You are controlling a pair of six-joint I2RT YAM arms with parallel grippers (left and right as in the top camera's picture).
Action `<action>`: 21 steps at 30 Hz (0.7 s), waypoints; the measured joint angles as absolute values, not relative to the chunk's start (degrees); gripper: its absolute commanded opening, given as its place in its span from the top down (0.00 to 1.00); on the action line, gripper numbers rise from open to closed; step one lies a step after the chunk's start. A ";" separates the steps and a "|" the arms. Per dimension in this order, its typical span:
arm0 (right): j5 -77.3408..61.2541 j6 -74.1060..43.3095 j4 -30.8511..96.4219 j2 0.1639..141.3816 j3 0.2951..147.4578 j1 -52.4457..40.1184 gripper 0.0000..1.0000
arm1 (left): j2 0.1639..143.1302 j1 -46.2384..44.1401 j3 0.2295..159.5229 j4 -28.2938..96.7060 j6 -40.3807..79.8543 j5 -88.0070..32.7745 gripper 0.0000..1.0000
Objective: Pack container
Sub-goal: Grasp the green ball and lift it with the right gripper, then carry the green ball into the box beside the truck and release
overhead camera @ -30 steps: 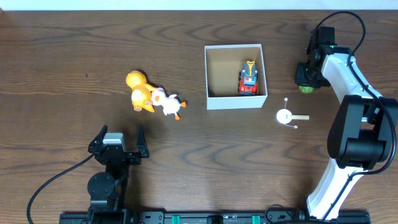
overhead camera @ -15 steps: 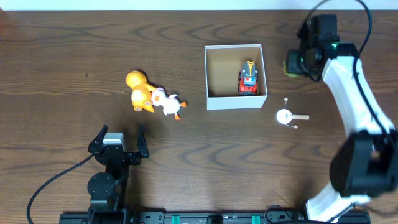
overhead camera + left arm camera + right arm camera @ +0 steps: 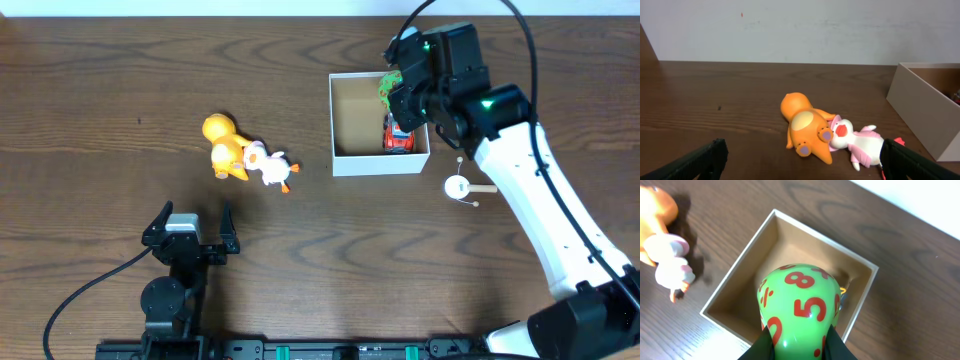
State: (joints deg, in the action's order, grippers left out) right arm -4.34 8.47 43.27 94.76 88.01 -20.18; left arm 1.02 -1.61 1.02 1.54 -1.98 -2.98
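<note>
- Gripping a green toy point(image 3: 800, 307) printed with red numbers, the right pincer point(image 3: 400, 88) is closed on it from both sides; in the wrist view, the two fingers point(image 3: 765, 347) press against the toy's lower part.
- The held toy hangs over the open box point(image 3: 380, 165), off the floor, toward its far right corner as seen from overhead.
- The box, white outside and brown inside, stands upright on the counter point(image 3: 100, 100), right of centre.
- A red truck point(image 3: 399, 137) lies inside it against the right wall, partly hidden by the arm.
- Just right of the box, a small white piece with a wooden stick point(image 3: 460, 186) rests on the counter.
- Well left of the box lie an orange toy point(image 3: 222, 145) and a white and pink toy point(image 3: 270, 168), touching each other.
- The left pincer point(image 3: 192, 218) sits at the near edge, spread wide, holding nothing, well apart from the toys.
</note>
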 measured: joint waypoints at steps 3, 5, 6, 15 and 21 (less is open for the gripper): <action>-4.21 9.06 44.42 96.29 88.01 -20.18 0.98 | 1.02 -1.61 1.02 1.54 -1.98 -2.98 0.02; -4.19 9.34 45.54 97.45 88.01 -20.18 0.99 | 1.02 -1.61 1.02 1.54 -1.98 -2.98 0.02; -4.16 9.47 46.09 98.08 88.01 -20.18 0.99 | 1.02 -1.61 1.02 1.54 -1.98 -2.98 0.02; -4.01 9.98 47.57 102.80 88.01 -20.18 0.99 | 1.02 -1.61 0.99 1.54 -1.98 -2.98 0.02; -3.60 10.02 47.66 107.53 88.01 -20.18 0.99 | 1.02 -1.61 0.99 1.54 -1.98 -2.98 0.02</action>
